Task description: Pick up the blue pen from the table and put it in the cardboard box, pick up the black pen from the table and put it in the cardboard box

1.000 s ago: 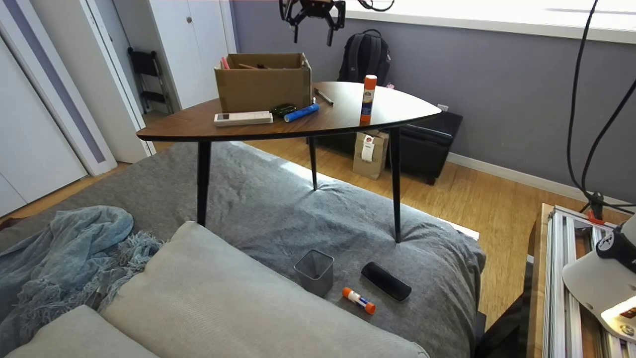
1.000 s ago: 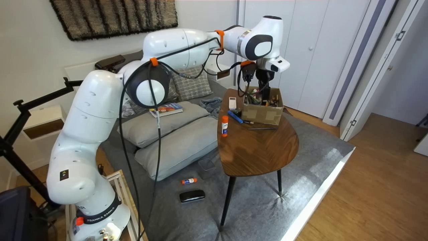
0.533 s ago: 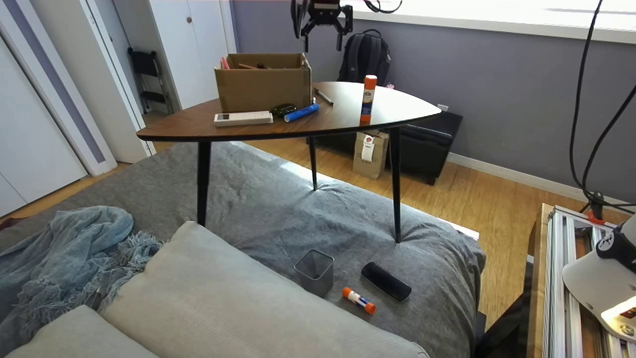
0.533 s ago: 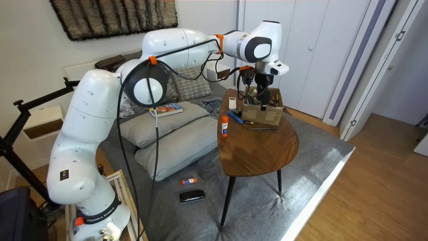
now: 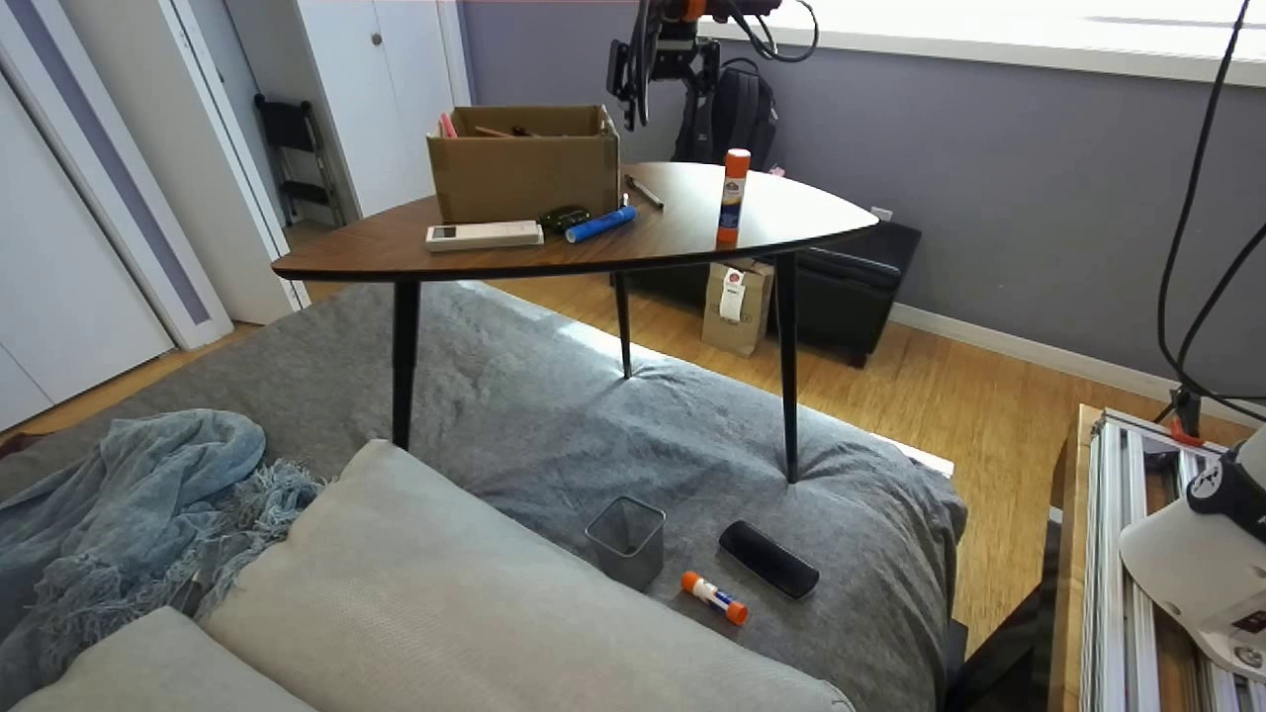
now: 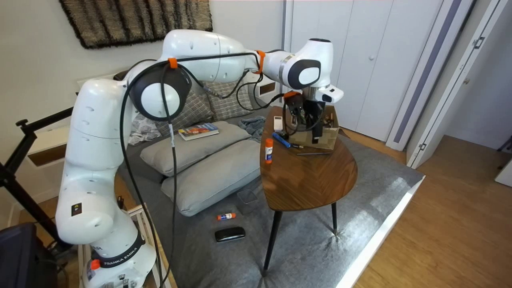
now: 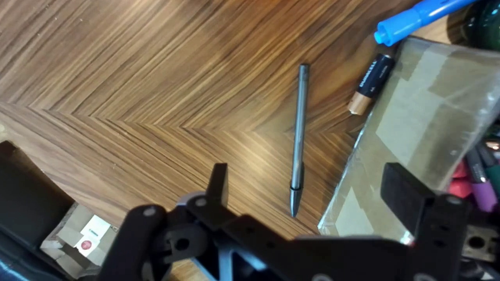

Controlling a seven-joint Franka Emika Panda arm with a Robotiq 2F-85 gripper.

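The black pen (image 7: 299, 128) lies flat on the counter (image 7: 136, 78), slim and straight, its barrel dark and glossy with a pale streak of light along it. In the wrist view its upper end is blunt; the lower narrows to a point, with a thin dark clip along one side just above the taper. A strip of bare wood parts it from the cardboard box (image 5: 527, 180), plain brown, with tape across the wall nearest the pen and purple and red things among its contents. The blue pen (image 5: 600, 224) also lies on the counter, near a corner of the box: thick, bright blue, with a narrower stub at one end. Close to that stub is a black and copper battery (image 7: 371, 84), just beside the box. The gripper (image 7: 305, 168) hangs above the counter, its fingers (image 7: 218, 183) wide apart; in the wrist view the black pen's lower part shows between them.
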